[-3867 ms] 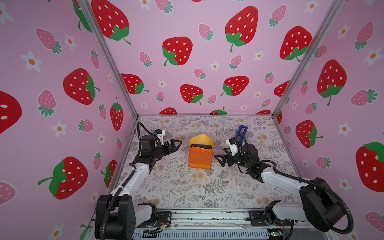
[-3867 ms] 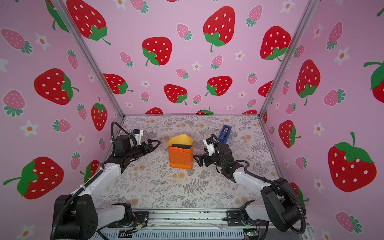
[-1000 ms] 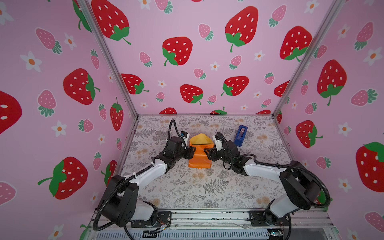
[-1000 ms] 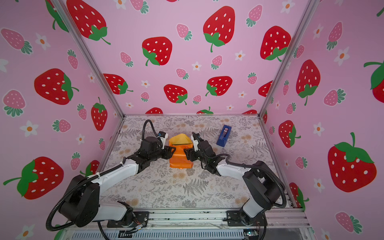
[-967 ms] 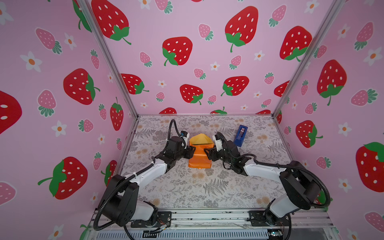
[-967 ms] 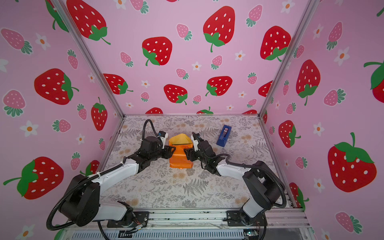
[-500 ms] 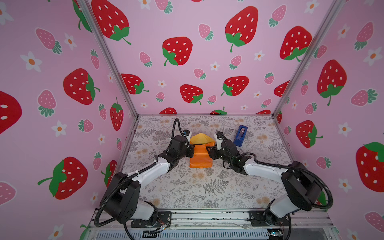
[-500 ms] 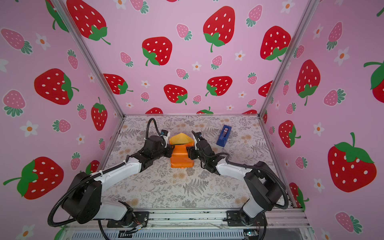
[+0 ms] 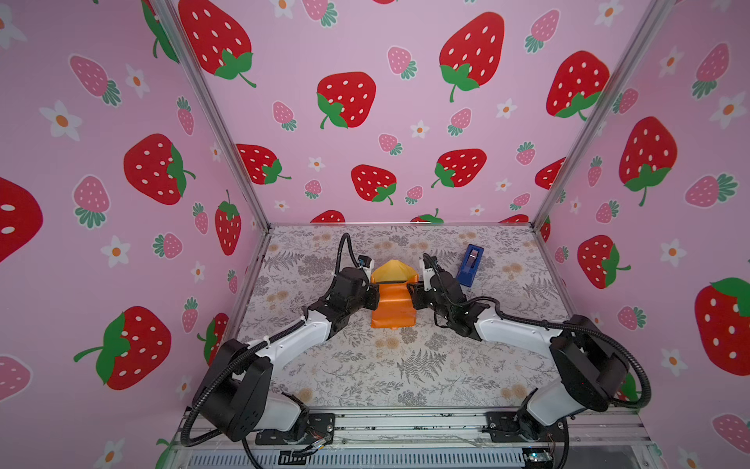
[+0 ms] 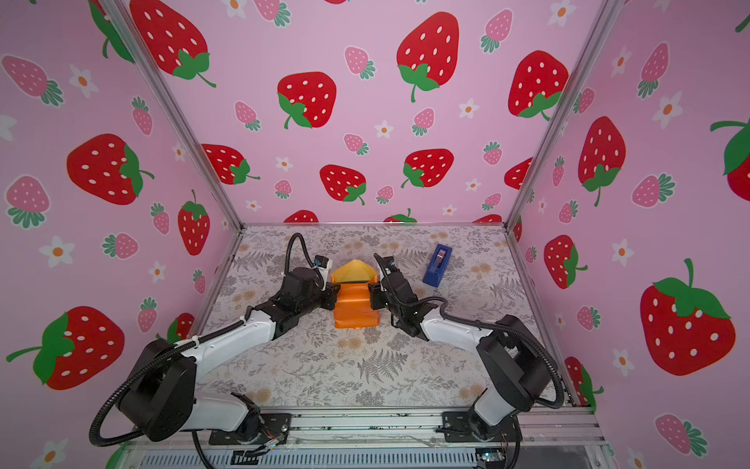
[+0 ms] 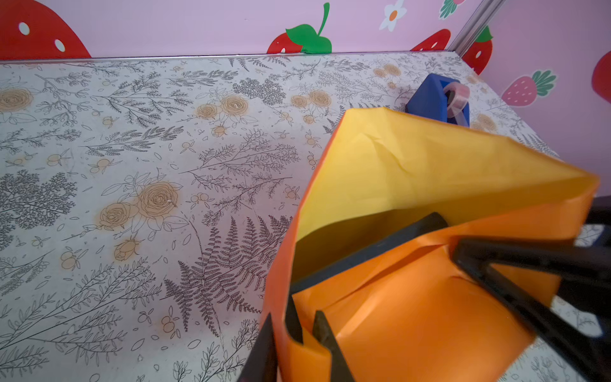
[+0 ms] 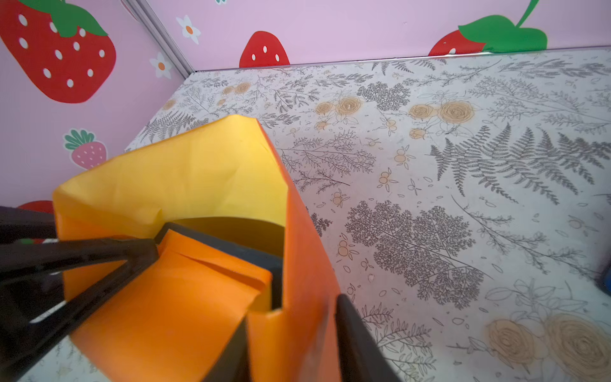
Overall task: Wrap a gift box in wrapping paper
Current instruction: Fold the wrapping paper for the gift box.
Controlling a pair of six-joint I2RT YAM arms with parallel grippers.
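Observation:
The wrapping paper (image 9: 393,306) (image 10: 356,308) lies folded around the gift box at mid-table, glossy orange outside, with a dull yellow flap (image 9: 393,273) standing up at the far end. Only black edges of the gift box (image 11: 363,254) (image 12: 276,264) show inside the paper. My left gripper (image 9: 374,295) (image 11: 294,330) is closing on the paper's fold at the package's left side. Opposite it, my right gripper (image 9: 412,295) (image 12: 294,317) is closing on the fold at the right side. Each wrist view also shows the other gripper's black fingers (image 11: 529,261) (image 12: 82,251) across the orange top.
A blue tape dispenser (image 9: 469,260) (image 10: 437,260) (image 11: 433,99) stands just behind and to the right of my right gripper. The grey floral table covering (image 9: 406,365) runs to pink strawberry walls on three sides, with a metal rail along the front edge.
Both grippers are closing their jaws on the paper's side folds, pinching the upper part of the package narrower. The arms have both moved inward.

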